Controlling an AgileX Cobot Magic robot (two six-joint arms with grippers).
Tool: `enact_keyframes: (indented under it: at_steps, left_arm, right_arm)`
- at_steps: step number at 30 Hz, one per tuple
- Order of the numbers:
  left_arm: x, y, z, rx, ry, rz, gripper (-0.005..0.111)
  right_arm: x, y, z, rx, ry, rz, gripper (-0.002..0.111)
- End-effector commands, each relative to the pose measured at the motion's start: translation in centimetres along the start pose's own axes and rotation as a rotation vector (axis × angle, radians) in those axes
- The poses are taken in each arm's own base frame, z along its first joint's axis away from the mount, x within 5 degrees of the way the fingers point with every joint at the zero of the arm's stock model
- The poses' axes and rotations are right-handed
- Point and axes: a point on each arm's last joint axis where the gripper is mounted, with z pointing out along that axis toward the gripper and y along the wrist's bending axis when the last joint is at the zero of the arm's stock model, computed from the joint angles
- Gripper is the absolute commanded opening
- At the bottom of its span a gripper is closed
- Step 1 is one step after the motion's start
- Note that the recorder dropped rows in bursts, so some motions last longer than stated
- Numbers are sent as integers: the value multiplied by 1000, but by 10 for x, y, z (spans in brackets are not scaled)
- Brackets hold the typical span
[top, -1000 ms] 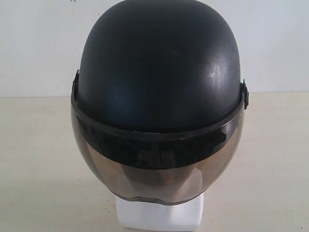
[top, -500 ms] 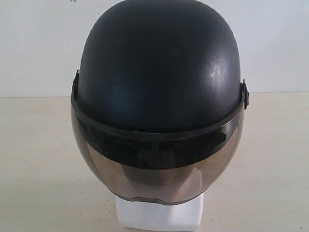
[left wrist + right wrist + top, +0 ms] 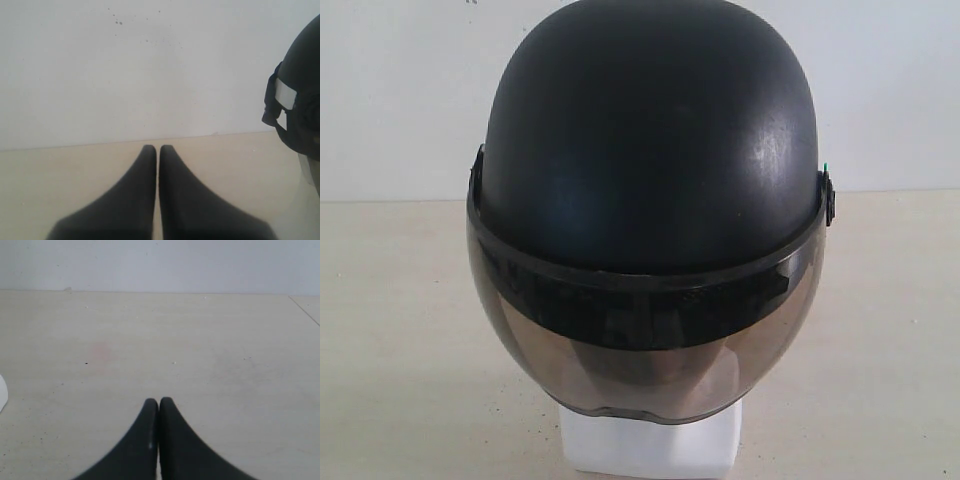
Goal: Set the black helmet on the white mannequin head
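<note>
The black helmet [image 3: 650, 140] sits over the white mannequin head, smoky visor [image 3: 645, 350] down across the face. Only the head's blocky white neck base [image 3: 650, 445] shows below the visor. Neither gripper appears in the exterior view. In the left wrist view my left gripper [image 3: 158, 148] is shut and empty above the table, with the helmet's side and strap [image 3: 300, 100] at the frame edge, apart from the fingers. My right gripper [image 3: 159, 401] is shut with nothing in it over bare table; a sliver of something white [image 3: 2, 392] shows at that view's edge.
A beige tabletop [image 3: 400, 330] runs back to a plain white wall [image 3: 400, 90]. A table edge or seam [image 3: 305, 310] shows in the right wrist view.
</note>
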Motion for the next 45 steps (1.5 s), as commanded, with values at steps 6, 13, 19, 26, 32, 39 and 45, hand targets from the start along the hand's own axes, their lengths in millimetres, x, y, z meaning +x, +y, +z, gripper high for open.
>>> enact_keyframes:
  at_steps: [6,13,19,26,32,39,45]
  left_arm:
    - [-9,-2,-35,60,-173,-30,4]
    - [-6,-10,-60,164,-277,-158,4]
    - [-7,-12,-66,206,-306,-264,4]
    - [-14,-18,-70,386,-297,-792,4]
    - [-10,1,-66,60,-351,-229,4]
    - [10,3,-60,-19,-144,169,4]
    - [51,5,-48,-7,-22,50,4]
  right_arm:
    - [-1,0,0,2,-9,-3,0]
    - [-1,0,0,2,-9,-3,0]
    - [-1,0,0,2,-9,-3,0]
    - [-1,0,0,2,-9,-3,0]
    - [-1,0,0,2,-9,-3,0]
    - [-1,0,0,2,-9,-3,0]
    - [0,0,0,2,-6,3,0]
